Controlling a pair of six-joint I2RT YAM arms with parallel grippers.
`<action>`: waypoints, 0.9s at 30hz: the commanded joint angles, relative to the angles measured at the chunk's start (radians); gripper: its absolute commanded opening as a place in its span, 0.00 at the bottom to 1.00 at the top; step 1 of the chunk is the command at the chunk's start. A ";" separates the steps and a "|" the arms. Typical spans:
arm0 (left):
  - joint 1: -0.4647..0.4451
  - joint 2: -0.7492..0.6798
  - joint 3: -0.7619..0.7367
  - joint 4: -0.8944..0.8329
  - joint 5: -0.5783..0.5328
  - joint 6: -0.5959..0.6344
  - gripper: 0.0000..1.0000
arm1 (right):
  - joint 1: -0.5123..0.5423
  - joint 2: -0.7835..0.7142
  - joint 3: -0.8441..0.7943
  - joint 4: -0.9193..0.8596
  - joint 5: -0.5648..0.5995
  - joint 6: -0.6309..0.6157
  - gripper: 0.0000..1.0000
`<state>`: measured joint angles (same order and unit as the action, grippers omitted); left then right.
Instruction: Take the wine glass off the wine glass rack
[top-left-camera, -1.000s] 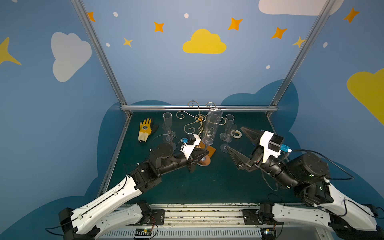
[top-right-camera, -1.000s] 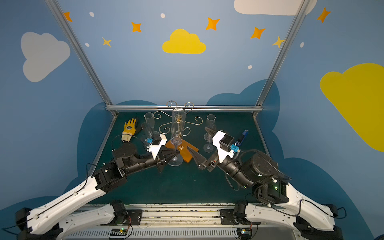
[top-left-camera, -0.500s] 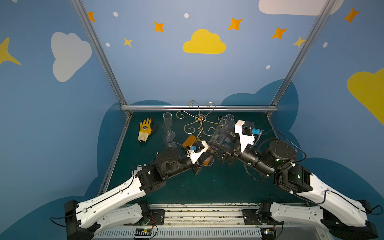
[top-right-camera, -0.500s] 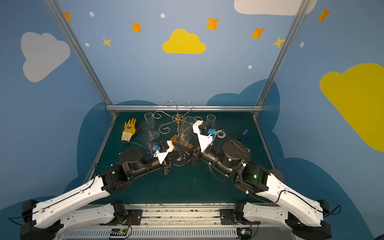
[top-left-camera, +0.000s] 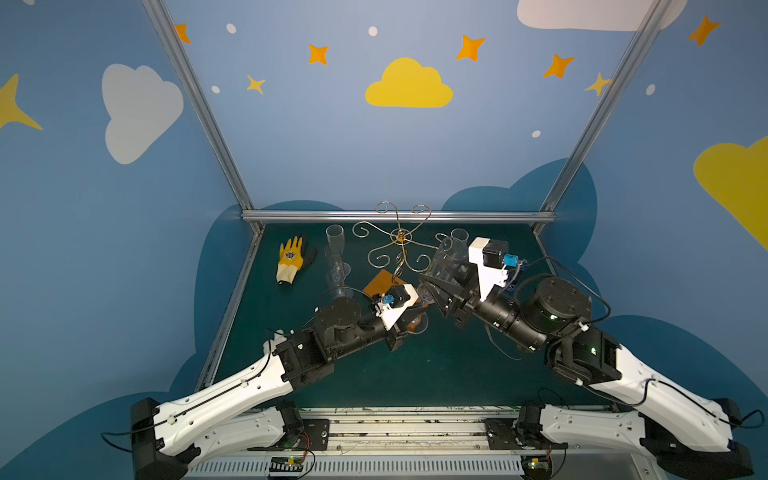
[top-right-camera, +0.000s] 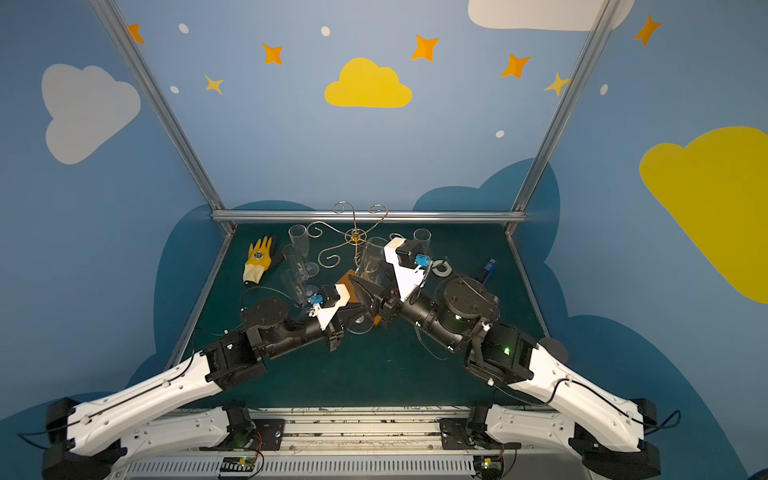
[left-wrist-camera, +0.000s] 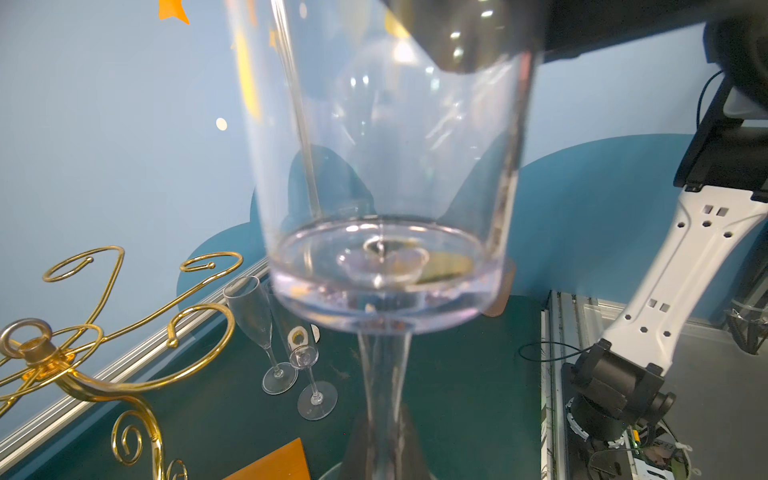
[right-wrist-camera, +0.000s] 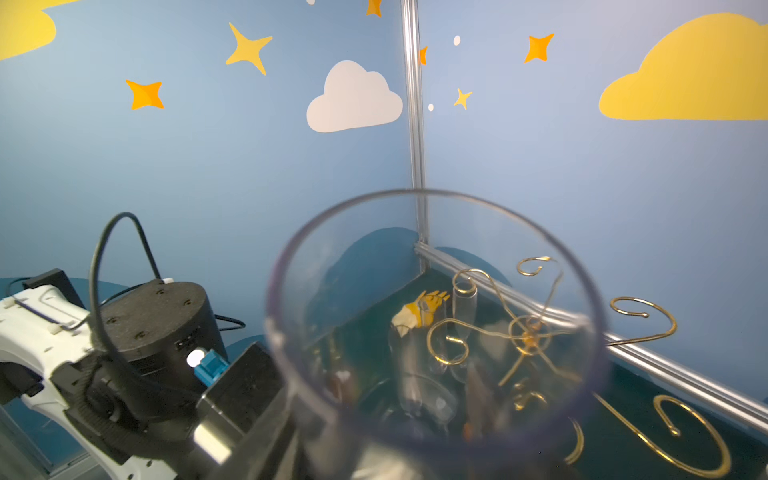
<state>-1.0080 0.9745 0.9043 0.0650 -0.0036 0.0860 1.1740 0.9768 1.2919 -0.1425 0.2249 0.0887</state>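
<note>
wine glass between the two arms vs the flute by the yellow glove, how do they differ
The wine glass has a wide, nearly straight-sided bowl; the flute is narrow. The wine glass's stem is clamped in the left gripper; the flute stands free on the table. Both are clear and stemmed; neither hangs on the rack.

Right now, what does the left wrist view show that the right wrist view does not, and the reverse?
Only the left wrist view: the wine glass from the side, with its stem, and the right arm beyond it.
Only the right wrist view: the glass's open rim seen from above, the yellow glove and the left arm.
Both: the clear glass bowl up close, the gold wine glass rack, and slim flutes standing on the table.
</note>
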 joint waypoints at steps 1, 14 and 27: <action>-0.002 -0.003 -0.002 0.018 -0.007 0.009 0.03 | -0.001 -0.008 -0.003 0.051 0.007 -0.016 0.48; -0.018 -0.042 -0.009 -0.012 -0.036 0.007 0.33 | -0.002 -0.025 -0.039 0.063 0.009 -0.062 0.39; -0.020 -0.211 -0.070 -0.099 -0.119 -0.062 0.64 | -0.021 -0.203 -0.304 0.114 0.090 -0.143 0.38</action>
<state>-1.0241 0.7963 0.8410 -0.0040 -0.0929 0.0521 1.1629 0.8154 1.0355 -0.0925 0.2729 -0.0250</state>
